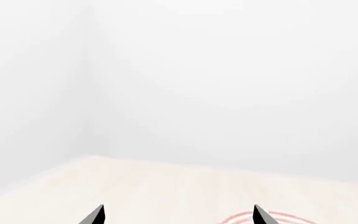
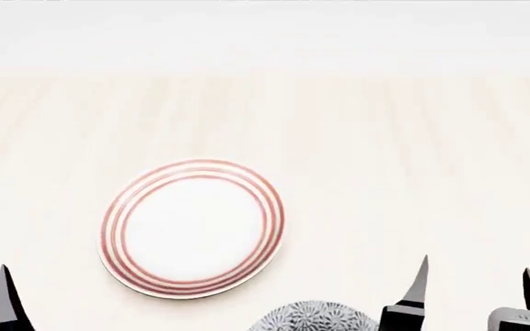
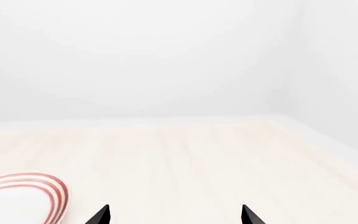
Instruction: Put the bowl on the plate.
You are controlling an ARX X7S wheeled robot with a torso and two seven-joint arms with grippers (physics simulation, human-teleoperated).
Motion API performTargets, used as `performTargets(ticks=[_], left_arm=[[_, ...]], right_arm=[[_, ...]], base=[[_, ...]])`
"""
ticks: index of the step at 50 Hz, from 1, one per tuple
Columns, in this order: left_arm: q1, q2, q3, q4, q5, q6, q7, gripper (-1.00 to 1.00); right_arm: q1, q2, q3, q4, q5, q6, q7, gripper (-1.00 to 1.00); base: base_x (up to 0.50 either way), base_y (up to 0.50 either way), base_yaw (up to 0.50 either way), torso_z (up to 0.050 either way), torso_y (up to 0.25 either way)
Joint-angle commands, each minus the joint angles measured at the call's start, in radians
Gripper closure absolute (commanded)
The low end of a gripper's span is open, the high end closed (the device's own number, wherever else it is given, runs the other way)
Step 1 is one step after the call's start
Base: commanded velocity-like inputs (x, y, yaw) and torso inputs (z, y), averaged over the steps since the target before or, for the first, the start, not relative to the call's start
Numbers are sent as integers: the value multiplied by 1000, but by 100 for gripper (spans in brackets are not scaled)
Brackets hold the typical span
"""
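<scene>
Starting out: bowl (image 2: pixel 313 316) on worktop (image 2: pixel 413 172) just beside plate (image 2: pixel 191 228), right gripper (image 2: pixel 472 289) next to bowl for easy reach, both arms' jaws spread, holding nothing.

Bowl (image 2: pixel 314 316) cut off by the head view's lower edge — likewise left gripper (image 2: pixel 7 303), one fingertip only.

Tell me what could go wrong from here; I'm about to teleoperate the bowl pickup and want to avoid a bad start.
1. The bowl sits at the head view's bottom edge, mostly cut off, and neither wrist view shows it, so aligning a grasp may be guesswork.
2. The right gripper, open, stands close beside the bowl; a sideways move might knock it.
3. The plate lies close to the bowl; a low carry could clip its rim.
</scene>
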Motion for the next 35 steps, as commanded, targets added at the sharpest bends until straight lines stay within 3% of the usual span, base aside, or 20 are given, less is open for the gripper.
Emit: performTargets(ticks=[1,6,21,27,32,35], left_arm=[[53,5,-44,50,-4,8,-2,-100],[55,-1,-46,51,-10,9,-9,-100],[65,-19,-56,51,-39,19,-22,-100],[65,-24,-52,43,-43,24,-26,-100],[65,-24,-48,33,-46,28,-31,-100],[72,-24,-42,35,-44,36,-34,-100]], right_arm=[[-18,-2,57,-69,15,75,-25,-100],[-24,5,51,-82,10,85,-17,-100],[-3,25,51,-117,24,157,9,-100],[30,53,83,-179,117,364,2,-100],[99,53,259,-303,314,676,-6,-100],[106,129,448,-303,764,799,240,-100]], base=[[500,0,0,0,0],[500,0,0,0,0],[1,0,0,0,0],[0,0,0,0,0],[0,0,0,0,0],[0,0,0,0,0]])
